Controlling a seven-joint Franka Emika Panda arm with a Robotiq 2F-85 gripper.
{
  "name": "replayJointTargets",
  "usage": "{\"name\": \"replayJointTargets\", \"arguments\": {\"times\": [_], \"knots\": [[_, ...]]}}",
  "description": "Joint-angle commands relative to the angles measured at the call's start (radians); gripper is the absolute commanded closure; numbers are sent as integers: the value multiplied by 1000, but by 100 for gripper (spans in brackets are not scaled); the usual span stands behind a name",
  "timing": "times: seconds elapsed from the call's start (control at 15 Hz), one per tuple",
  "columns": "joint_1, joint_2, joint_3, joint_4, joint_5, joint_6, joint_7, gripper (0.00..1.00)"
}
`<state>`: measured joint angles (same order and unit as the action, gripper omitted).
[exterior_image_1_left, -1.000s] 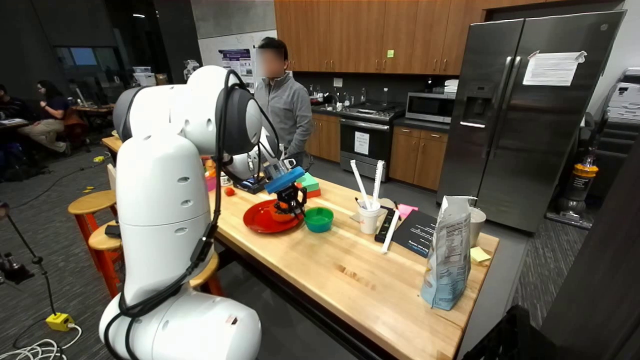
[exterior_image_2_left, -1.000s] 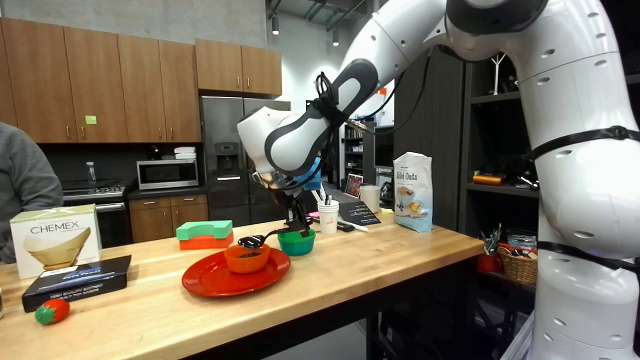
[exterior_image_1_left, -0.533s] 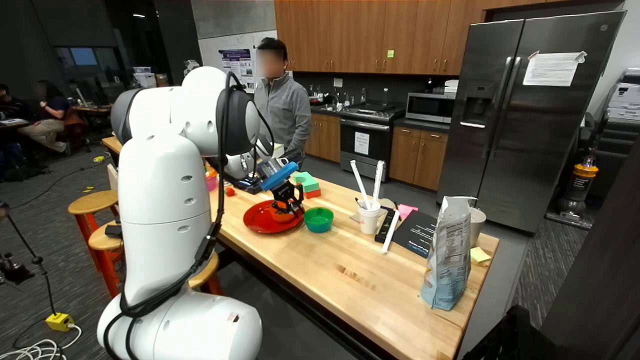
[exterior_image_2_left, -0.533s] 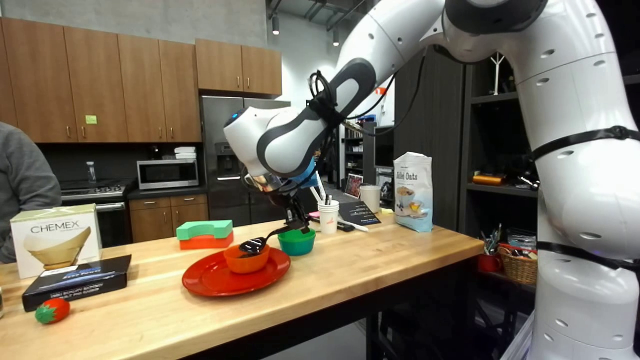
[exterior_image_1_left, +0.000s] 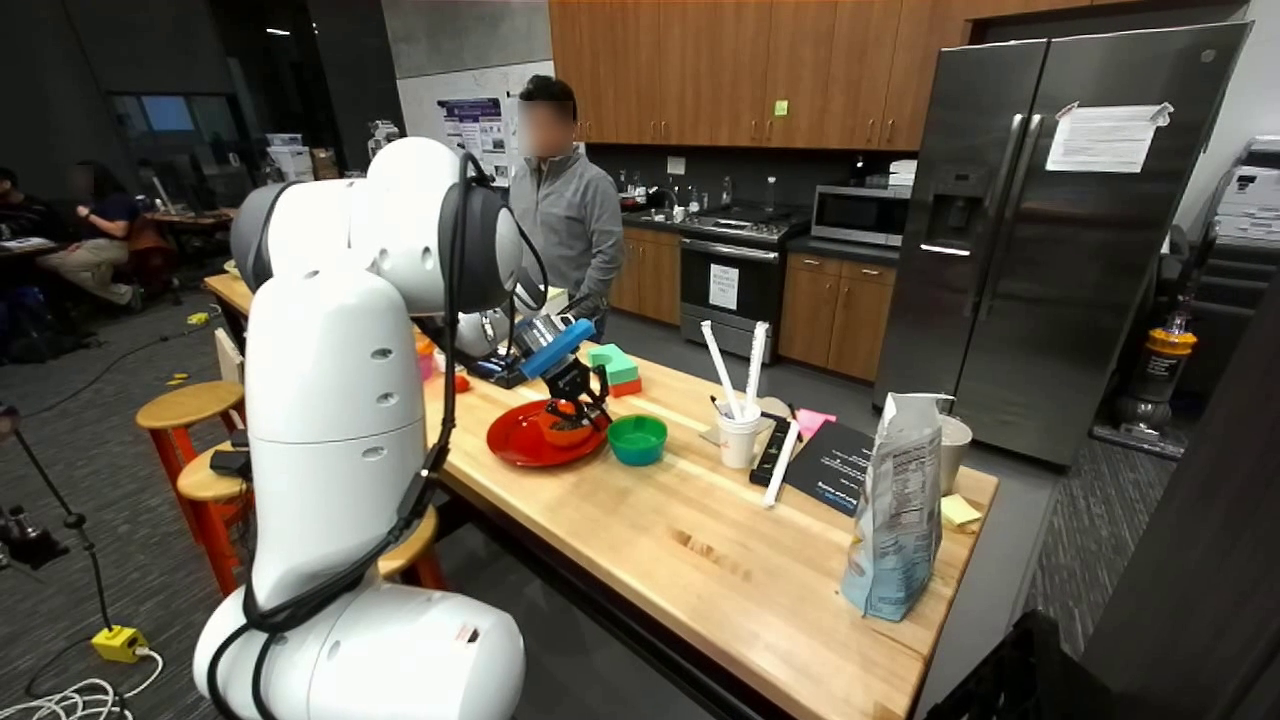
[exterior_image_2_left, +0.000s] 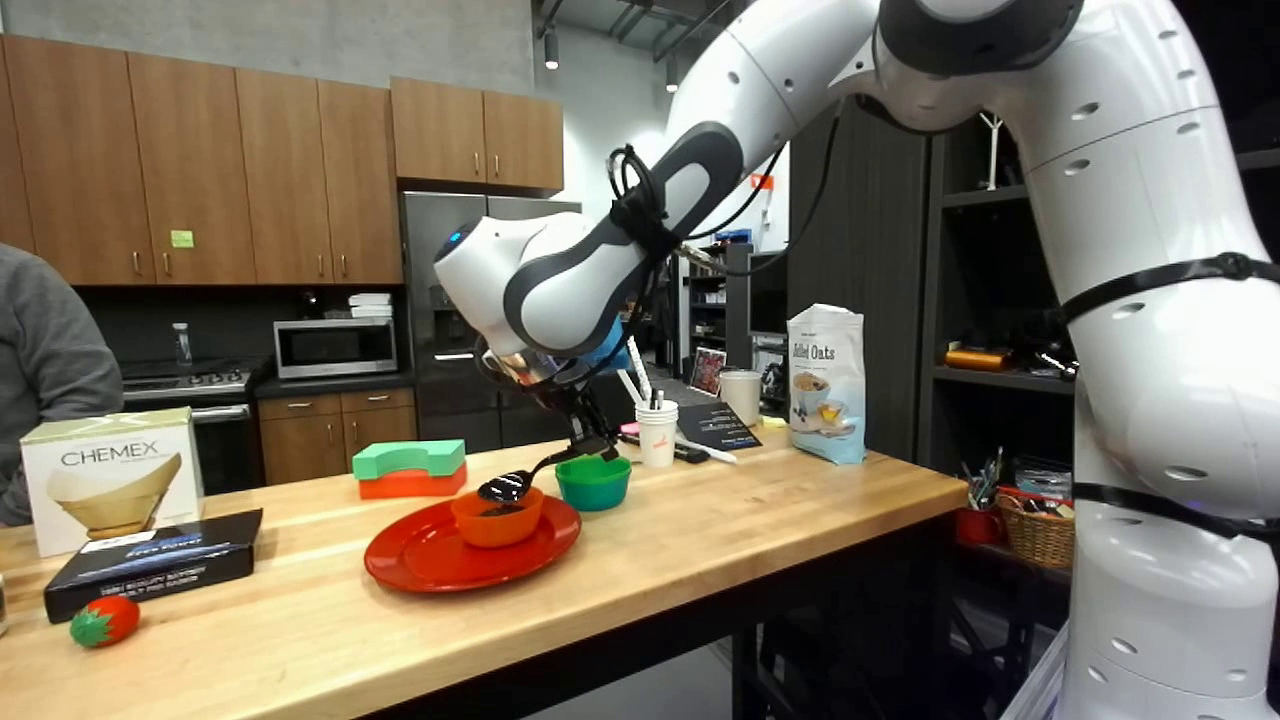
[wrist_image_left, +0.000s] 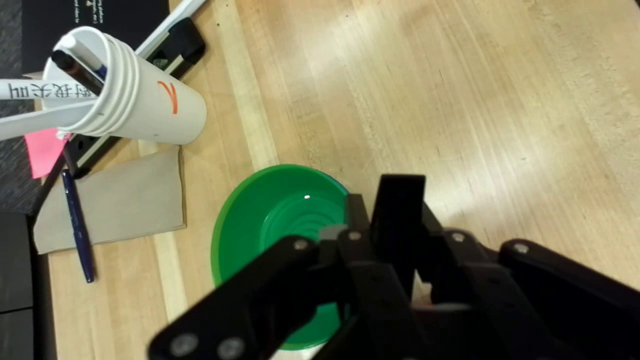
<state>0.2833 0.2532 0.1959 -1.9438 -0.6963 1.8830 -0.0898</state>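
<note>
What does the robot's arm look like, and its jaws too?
The arm is chunky, rounded and white, with dark grey joint trim and little oval dimples. Black cables run along it, and black straps wrap it. A bright blue piece sits near the black jaws, which have silvery screws.

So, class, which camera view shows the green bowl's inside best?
The wrist view: it looks down into the green bowl, largest there, though the end effector hides part. Both exterior views show it smaller, at a slant, near the red plate.
</note>
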Motion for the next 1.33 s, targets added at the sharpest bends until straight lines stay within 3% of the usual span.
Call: {"name": "replayJointTargets", "arguments": {"times": [0.0,0.07,0.4,0.8,1.07,1.27], "knots": [[-4,2,7,5,0,-5,0,76],[-4,3,7,6,0,-6,0,94],[4,22,8,11,-44,-5,-8,94],[14,97,29,76,-58,-3,-113,94],[17,165,43,151,-21,-52,-254,94],[6,208,54,216,75,-110,-341,94]]}}
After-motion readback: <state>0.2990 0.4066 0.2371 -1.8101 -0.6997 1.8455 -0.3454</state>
